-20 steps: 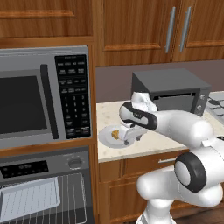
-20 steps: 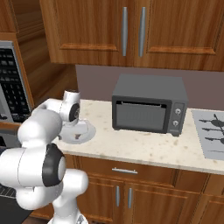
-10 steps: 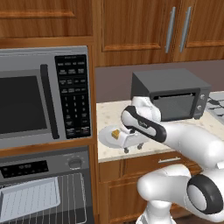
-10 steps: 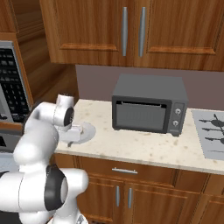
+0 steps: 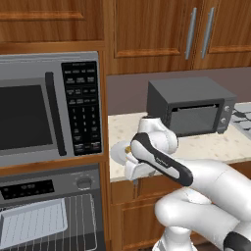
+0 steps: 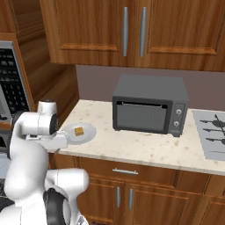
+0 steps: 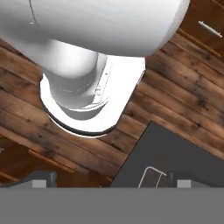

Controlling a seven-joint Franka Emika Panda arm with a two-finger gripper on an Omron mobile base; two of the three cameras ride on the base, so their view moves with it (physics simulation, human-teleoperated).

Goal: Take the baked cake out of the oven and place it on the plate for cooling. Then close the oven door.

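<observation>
A: Cake (image 6: pixel 79 131), shown after transfer. Where do your fingers stand?

B: My gripper (image 5: pixel 135 172) hangs just off the near edge of the counter (image 6: pixel 145 147), jaws spread wide and holding nothing. In the hand view my two fingertips (image 7: pixel 43 178) point down at the wooden floor (image 7: pixel 175 96), with the dark slab of the oven door (image 7: pixel 175 157) lying open beneath.

A: And the cake itself?

B: It sits on the plate (image 6: pixel 88 134), a small golden-brown cube near the middle, clear of my fingers. The plate rests at the left end of the counter, well left of the toaster oven (image 6: pixel 149 110).

A: What is done, then, and what is left?

B: The first part looks complete: cake out, set down, released. The oven (image 5: pixel 49 211), low at the left below the microwave (image 5: pixel 49 110), gapes, its wire rack (image 5: pixel 73 220) exposed. I judge that closing the door is all that is left.
</observation>
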